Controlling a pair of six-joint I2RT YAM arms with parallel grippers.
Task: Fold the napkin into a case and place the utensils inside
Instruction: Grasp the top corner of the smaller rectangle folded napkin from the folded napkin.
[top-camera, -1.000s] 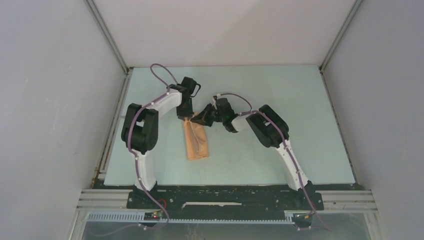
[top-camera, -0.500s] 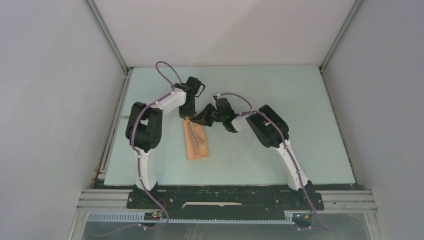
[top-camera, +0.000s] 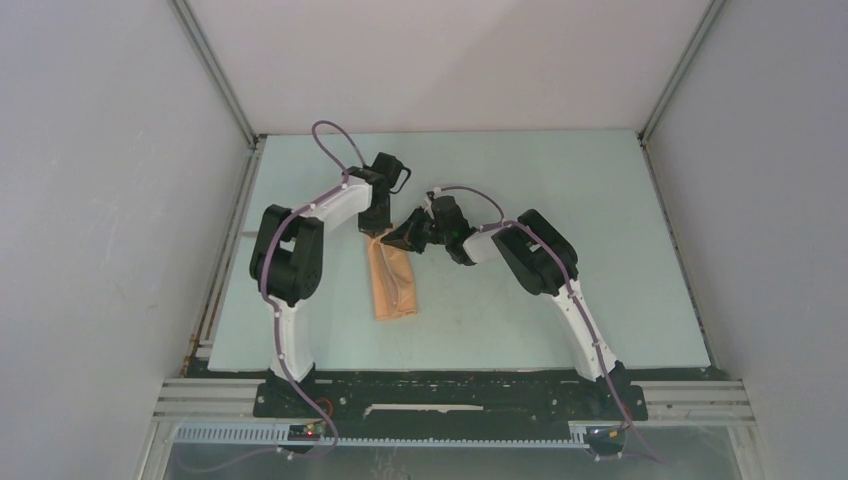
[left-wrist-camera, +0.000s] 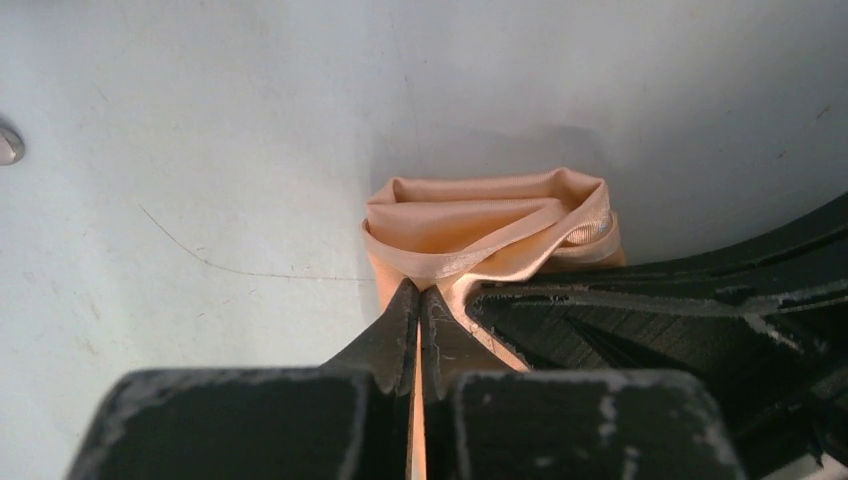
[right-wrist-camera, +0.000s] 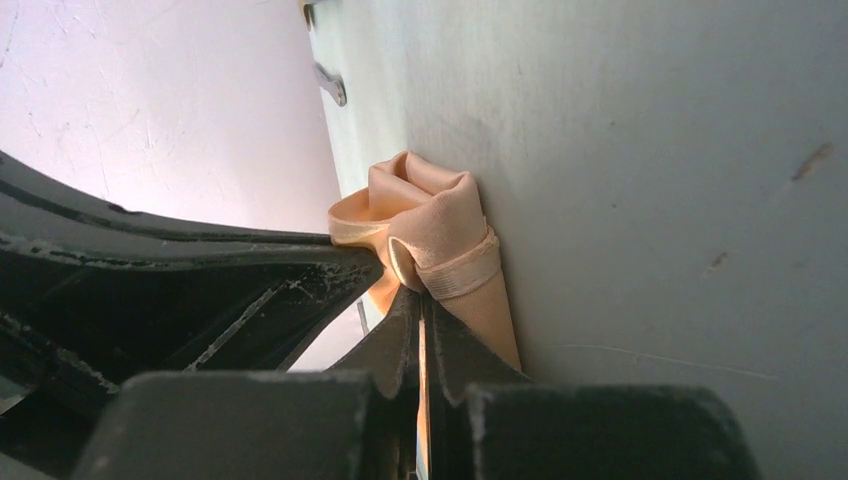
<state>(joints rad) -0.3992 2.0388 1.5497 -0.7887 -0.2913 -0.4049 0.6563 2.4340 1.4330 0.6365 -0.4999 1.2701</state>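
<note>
Top external view: the folded napkin case (top-camera: 393, 285) lies on the worktop (top-camera: 610, 180), between both arms.
The left tool (left-wrist-camera: 418, 298) and right tool (right-wrist-camera: 421, 300) each clench a hem at its far mouth, probably to spread the pocket for utensils.

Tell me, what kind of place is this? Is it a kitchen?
Not a kitchen; it looks like a robot test booth. Plain white walls box in a pale table, the left arm and right arm are bolted to a metal frame, working on a napkin.

The narrow peach case (top-camera: 395, 287) lies flat, its far mouth bunched open.
</note>
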